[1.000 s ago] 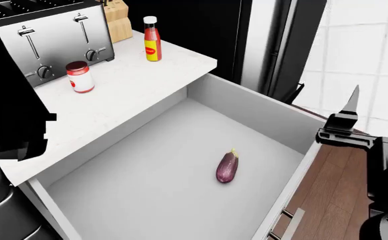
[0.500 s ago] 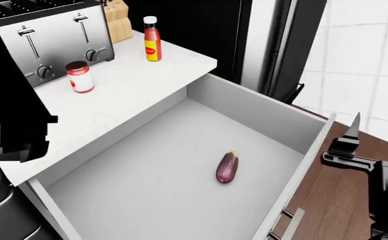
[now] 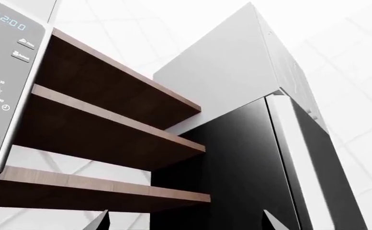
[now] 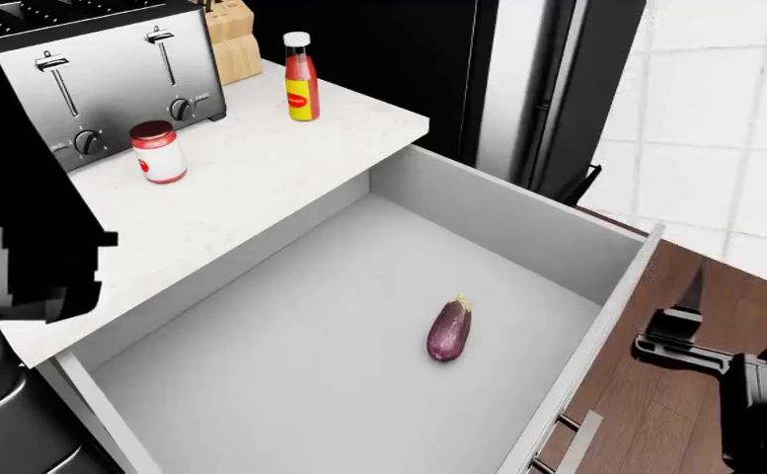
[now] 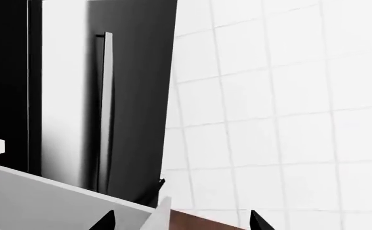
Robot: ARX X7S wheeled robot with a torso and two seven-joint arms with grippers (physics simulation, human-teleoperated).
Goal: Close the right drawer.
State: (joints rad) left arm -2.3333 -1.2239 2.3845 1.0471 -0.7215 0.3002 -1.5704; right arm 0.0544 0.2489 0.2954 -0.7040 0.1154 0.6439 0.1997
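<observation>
The right drawer (image 4: pixel 356 326) is standing pulled far out from under the white counter (image 4: pixel 265 168), its pale grey inside lying open to the head view and its front panel (image 4: pixel 591 355) showing edge-on at the right. A black fridge (image 4: pixel 541 89) is standing behind the drawer's far corner. On the counter a silver toaster (image 4: pixel 94 79) is sitting at the back, with a wooden knife block (image 4: pixel 232 39) beside it, a red sauce bottle (image 4: pixel 301 77) near the edge, and a red-lidded jar (image 4: pixel 158 151) in front of the toaster. A small purple eggplant (image 4: pixel 449 330) is lying inside the drawer. The right gripper (image 4: pixel 694 326) is hovering just outside the front panel, its fingers (image 5: pixel 257 221) spread apart and holding nothing. The left gripper (image 3: pixel 184 225) is pointing toward wooden shelves (image 3: pixel 109 139), fingers likewise apart and empty.
</observation>
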